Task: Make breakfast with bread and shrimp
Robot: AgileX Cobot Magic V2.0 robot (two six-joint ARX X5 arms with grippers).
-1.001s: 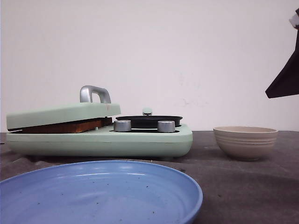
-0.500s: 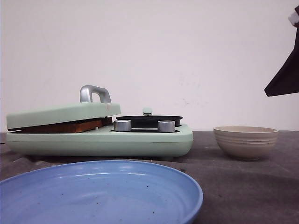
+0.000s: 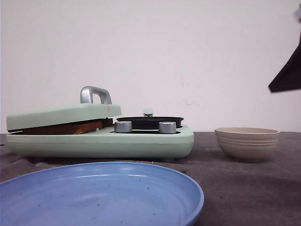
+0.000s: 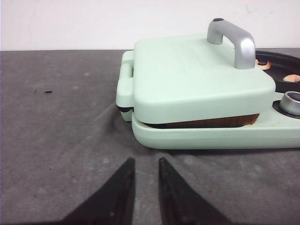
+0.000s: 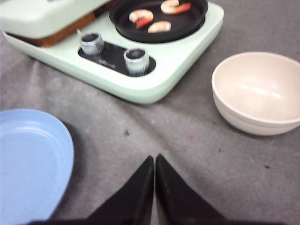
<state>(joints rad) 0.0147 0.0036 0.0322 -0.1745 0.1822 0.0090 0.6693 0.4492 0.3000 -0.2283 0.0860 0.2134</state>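
The bread (image 3: 63,127) shows only as a brown crust edge pressed under the mint-green lid (image 4: 197,77) of the breakfast maker (image 3: 141,143); the crust edge (image 4: 211,122) also shows in the left wrist view. Three pinkish-orange shrimp (image 5: 141,16) lie in the maker's round black pan (image 5: 187,21). My left gripper (image 4: 146,162) hovers over the grey table in front of the maker's lid side, open and empty. My right gripper (image 5: 154,159) is shut on nothing, above the table between the blue plate (image 5: 28,164) and the beige bowl (image 5: 258,91).
The ribbed bowl (image 3: 247,142) stands empty to the right of the maker. The blue plate (image 3: 101,195) lies empty at the table's front. Two silver knobs (image 5: 136,61) sit on the maker's front, and a silver handle (image 4: 234,40) tops its lid. A dark part of my right arm (image 3: 288,75) hangs at the upper right.
The dark part of my right arm at the front view's right edge has shifted slightly. Maker, bowl and plate have not moved.
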